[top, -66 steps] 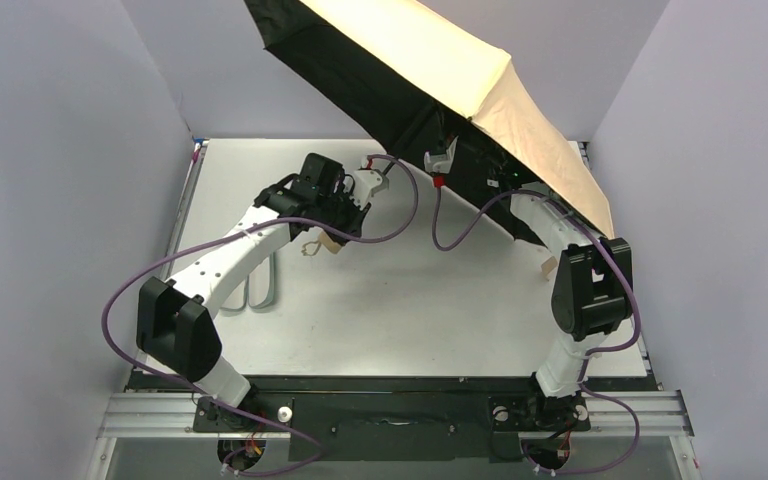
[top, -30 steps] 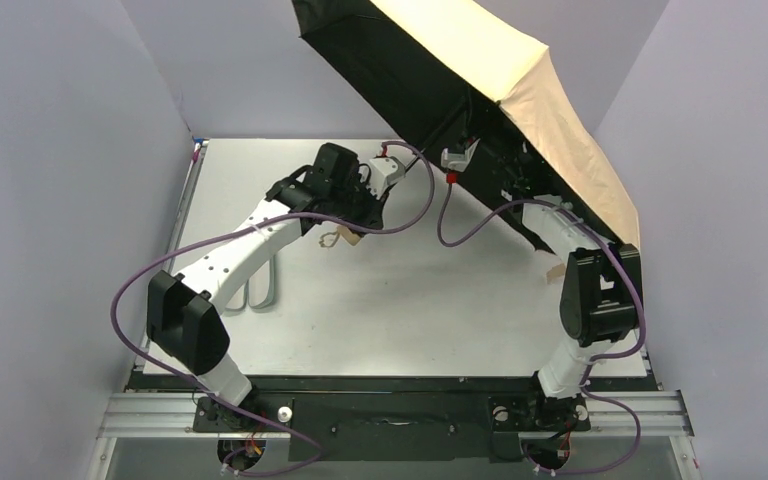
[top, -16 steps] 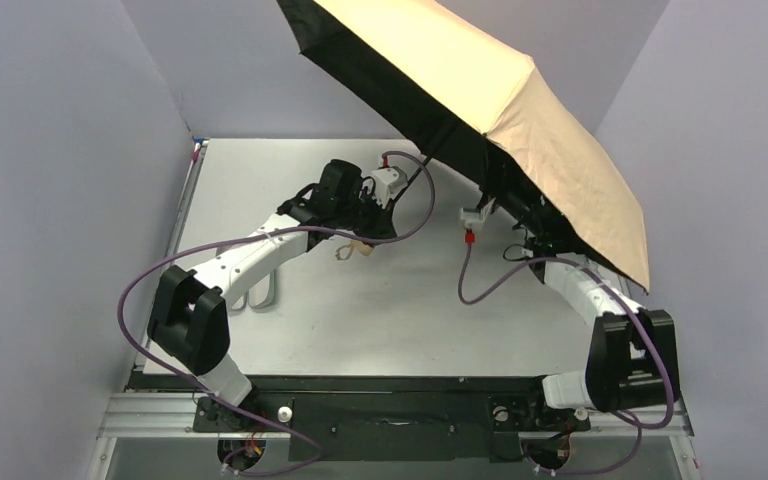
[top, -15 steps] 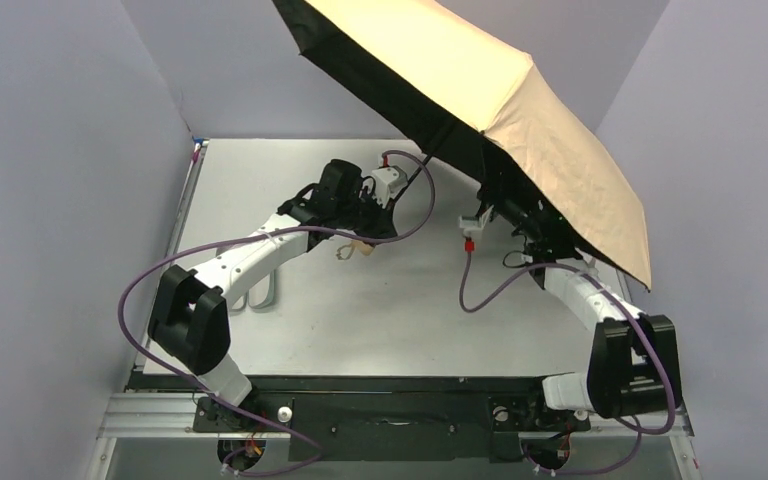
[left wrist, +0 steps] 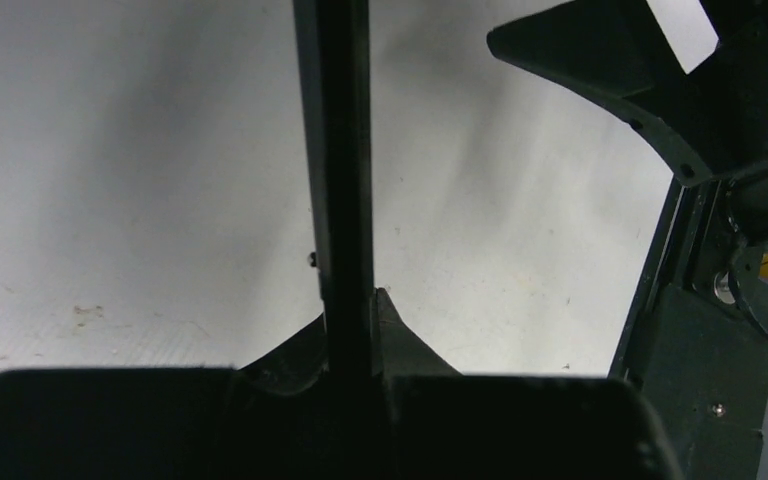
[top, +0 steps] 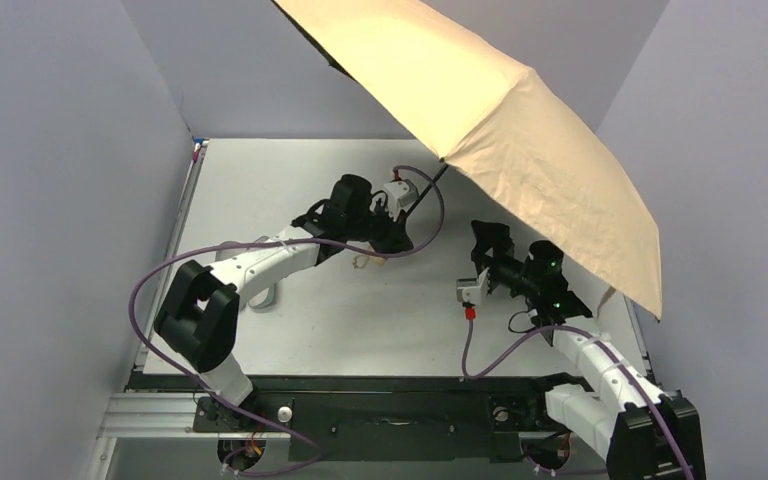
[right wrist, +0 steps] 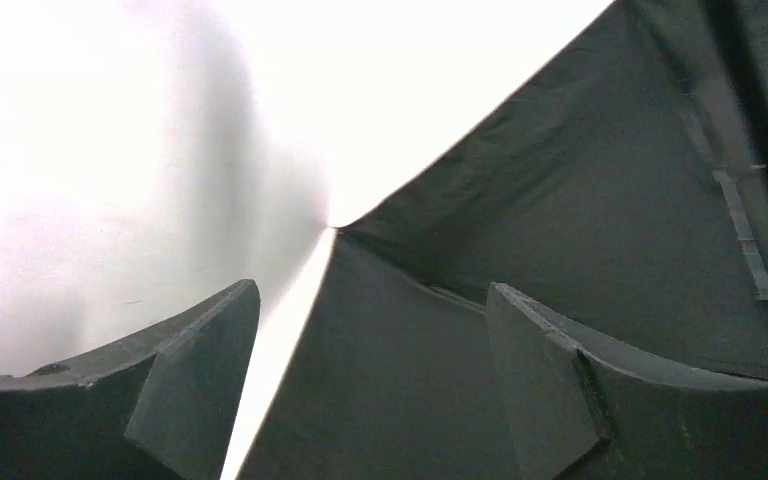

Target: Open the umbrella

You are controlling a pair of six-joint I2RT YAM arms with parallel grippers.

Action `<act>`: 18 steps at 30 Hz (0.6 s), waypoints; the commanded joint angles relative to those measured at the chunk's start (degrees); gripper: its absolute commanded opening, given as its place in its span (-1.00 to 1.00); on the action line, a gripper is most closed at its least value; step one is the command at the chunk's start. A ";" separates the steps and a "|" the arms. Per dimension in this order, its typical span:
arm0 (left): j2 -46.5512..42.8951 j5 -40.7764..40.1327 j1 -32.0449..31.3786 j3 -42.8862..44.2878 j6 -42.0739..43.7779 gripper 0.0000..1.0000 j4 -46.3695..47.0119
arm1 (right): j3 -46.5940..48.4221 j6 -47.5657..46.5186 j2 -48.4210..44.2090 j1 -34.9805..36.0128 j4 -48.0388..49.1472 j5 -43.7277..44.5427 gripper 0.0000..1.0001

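Observation:
The umbrella (top: pixel 505 135) is spread open, and its tan canopy slants from the top centre down to the right wall. Its thin black shaft (top: pixel 432 183) runs down to my left gripper (top: pixel 406 203), which is shut on it. In the left wrist view the shaft (left wrist: pixel 345 170) rises straight up from between the closed fingertips of the left gripper (left wrist: pixel 352 318). My right gripper (top: pixel 487 247) stands open and empty under the canopy's near edge, apart from the shaft. Past the right gripper (right wrist: pixel 370 335), the right wrist view shows the umbrella's black lining (right wrist: pixel 610 190).
The white table (top: pixel 260 180) is boxed in by pale walls on the left, back and right. The canopy's low corner (top: pixel 650 305) hangs close to the right wall. A pale sleeve (top: pixel 264 296) lies on the table by the left arm's elbow. Purple cables loop from both arms.
My right gripper has opened, let go and drawn back toward the near edge. The canopy has tipped so its tan top faces the camera. The left arm carried the shaft rightward.

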 commanded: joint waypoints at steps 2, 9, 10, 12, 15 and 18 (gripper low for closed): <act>-1.40 -1.49 -1.26 -5.12 0.85 -1.00 14.60 | -2.85 8.53 -5.97 2.01 -17.40 4.69 0.57; -0.75 -9.69 -2.21 -10.89 3.89 -0.96 19.61 | -8.70 22.47 -13.05 8.40 -22.44 12.11 0.56; -0.54 -10.69 -2.26 -12.07 4.00 -0.95 20.62 | -9.72 24.29 -13.80 9.19 -20.91 13.72 0.55; -0.11 -11.63 -2.33 -13.18 4.22 -0.88 21.22 | -12.50 27.03 -14.40 11.97 -17.51 16.95 0.55; 0.03 -12.19 -2.24 -15.04 5.41 -0.68 21.10 | -15.92 32.70 -14.41 18.58 -12.98 25.39 0.55; -1.58 -12.59 -1.81 -18.67 6.36 -0.22 21.22 | -16.38 36.51 -13.84 23.84 -11.46 30.95 0.54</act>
